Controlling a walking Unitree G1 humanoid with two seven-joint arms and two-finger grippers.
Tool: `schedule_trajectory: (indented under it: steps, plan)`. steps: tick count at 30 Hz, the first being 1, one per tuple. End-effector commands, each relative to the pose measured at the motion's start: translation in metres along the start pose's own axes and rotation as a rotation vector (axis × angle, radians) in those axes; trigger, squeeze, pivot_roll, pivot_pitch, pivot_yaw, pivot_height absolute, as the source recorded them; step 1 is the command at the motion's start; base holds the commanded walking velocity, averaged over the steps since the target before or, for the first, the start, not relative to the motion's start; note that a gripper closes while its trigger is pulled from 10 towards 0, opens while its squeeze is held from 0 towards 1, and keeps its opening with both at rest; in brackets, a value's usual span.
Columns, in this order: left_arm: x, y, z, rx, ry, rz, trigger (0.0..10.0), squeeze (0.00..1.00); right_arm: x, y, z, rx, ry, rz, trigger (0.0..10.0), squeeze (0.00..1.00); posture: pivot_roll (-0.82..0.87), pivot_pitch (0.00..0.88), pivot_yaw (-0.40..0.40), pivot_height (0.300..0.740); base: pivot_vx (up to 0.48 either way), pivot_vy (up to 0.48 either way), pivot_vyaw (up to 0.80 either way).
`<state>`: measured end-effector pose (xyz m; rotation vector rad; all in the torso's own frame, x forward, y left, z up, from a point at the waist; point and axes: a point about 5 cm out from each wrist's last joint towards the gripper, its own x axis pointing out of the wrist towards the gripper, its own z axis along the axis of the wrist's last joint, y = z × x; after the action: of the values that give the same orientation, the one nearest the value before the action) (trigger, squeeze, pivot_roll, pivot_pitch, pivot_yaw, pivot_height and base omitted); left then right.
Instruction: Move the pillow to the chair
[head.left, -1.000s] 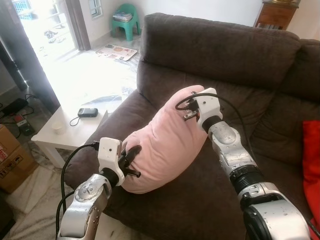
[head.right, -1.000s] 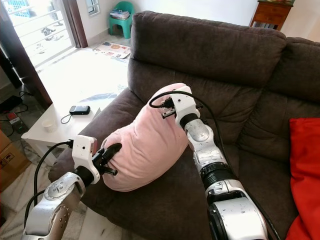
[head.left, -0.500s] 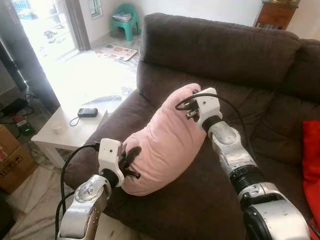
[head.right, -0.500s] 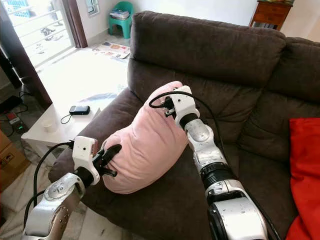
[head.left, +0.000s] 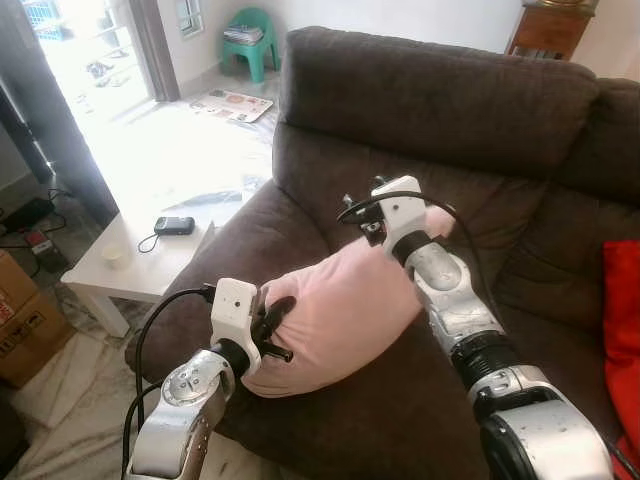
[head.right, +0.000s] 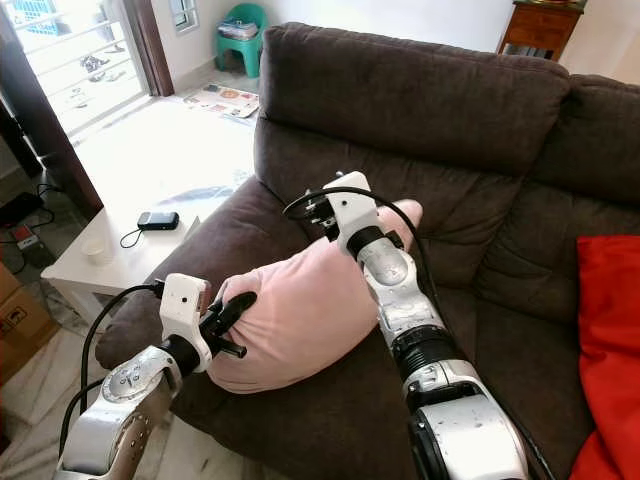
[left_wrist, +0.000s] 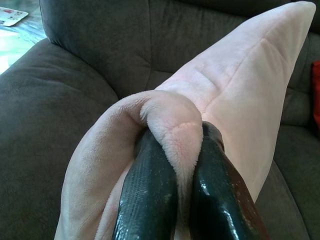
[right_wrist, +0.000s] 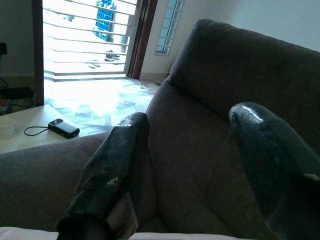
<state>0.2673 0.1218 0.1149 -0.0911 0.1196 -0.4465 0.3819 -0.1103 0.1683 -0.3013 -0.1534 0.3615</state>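
- Pillow (head.left: 345, 310), pink, lies on the sofa (head.left: 440, 110) seat at the robot's left end, close against the armrest (head.left: 215, 270).
- Long axis runs on a diagonal: near, low corner toward the front edge of the seat, far corner (head.right: 405, 213) up against the backrest.
- Left gripper (head.left: 272, 328) is at the near corner. Left wrist view: both black fingers (left_wrist: 150, 200) pinch a fold of the pink fabric between them, so the jaws are closed on the pillow.
- Right gripper (head.right: 305, 208) hangs above the pillow's upper middle, just past its top edge, pointing at the backrest. Right wrist view: fingers (right_wrist: 112, 165) spread wide with nothing but brown upholstery between them; only a pale strip of pillow by the finger bases. Jaws open, no hold.
- Judgement: the pillow is held at one end only. The far corner lies beside and behind the right jaws, not in front of them, so that arm would need to draw back and come down to take it.
- Small green chair (head.left: 250, 38) stands well apart, on the floor beyond the sofa's left end; side table (head.left: 120, 265) with a phone (head.left: 176, 225) lies between.
- Red cushion (head.right: 605, 340) at the robot's right, untouched.
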Motion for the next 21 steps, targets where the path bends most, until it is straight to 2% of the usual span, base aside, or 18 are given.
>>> schedule_trajectory:
  steps: [1, 3, 4, 5, 13, 17, 21]
  plan:
    - [0.002, 0.005, 0.010, 0.030, -0.054, 0.035, 10.0, 0.00, 0.002, -0.004, 0.007, -0.013, -0.028, -0.011, 10.0, 0.00, 0.08, 0.047, -0.049, 0.740, 0.000, 0.000, 0.00]
    - [0.002, 0.012, 0.010, 0.044, -0.055, 0.086, 10.0, 0.00, 0.001, -0.004, 0.007, -0.016, -0.029, -0.014, 10.0, 0.00, 0.08, 0.048, -0.048, 0.740, 0.000, 0.000, 0.00]
    - [0.002, 0.022, 0.009, 0.055, -0.051, 0.162, 10.0, 0.00, 0.001, -0.005, 0.007, -0.017, -0.029, -0.019, 10.0, 0.00, 0.08, 0.048, -0.048, 0.740, 0.000, 0.000, 0.00]
    - [0.002, 0.026, 0.009, 0.057, -0.050, 0.194, 10.0, 0.00, 0.001, -0.006, 0.006, -0.018, -0.029, -0.022, 10.0, 0.00, 0.08, 0.048, -0.048, 0.740, 0.000, 0.000, 0.00]
    - [-0.013, 0.071, 0.009, 0.006, -0.078, 0.534, 10.0, 0.00, -0.006, -0.016, 0.008, -0.015, -0.067, -0.087, 10.0, 0.00, 0.07, 0.049, -0.048, 0.740, 0.000, 0.000, 0.00]
    - [-0.016, 0.076, 0.008, -0.020, -0.096, 0.584, 10.0, 0.00, -0.014, -0.020, 0.004, -0.009, -0.072, -0.127, 10.0, 0.00, 0.07, 0.049, -0.048, 0.740, 0.000, 0.000, 0.00]
    - [-0.017, 0.079, 0.009, -0.085, -0.147, 0.648, 10.0, 0.00, -0.023, -0.022, -0.006, -0.009, -0.046, -0.148, 10.0, 0.00, 0.07, 0.048, -0.048, 0.740, 0.000, 0.000, 0.00]
